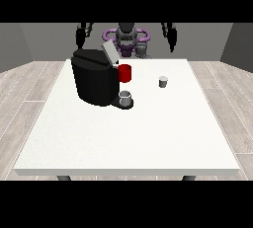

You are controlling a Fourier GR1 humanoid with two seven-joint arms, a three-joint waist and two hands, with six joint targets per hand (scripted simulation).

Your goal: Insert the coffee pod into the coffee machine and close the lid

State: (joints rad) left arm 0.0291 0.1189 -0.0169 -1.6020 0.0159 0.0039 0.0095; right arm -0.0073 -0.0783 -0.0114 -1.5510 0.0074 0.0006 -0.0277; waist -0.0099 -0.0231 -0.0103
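Coffee pod (163, 81) alone on table (148, 133), apart from open-lidded coffee machine (96, 76); both robot hands raised, finger state unclear; risks toppling if approached crookedly.

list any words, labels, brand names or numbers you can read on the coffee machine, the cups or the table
None: no text can be read anywhere.
Black boxy coffee machine with raised grey lid: no visible lettering or logo.
Red cylindrical part at its front: plain.
Small grey coffee pod and grey cup: no print visible.
White table: unmarked.
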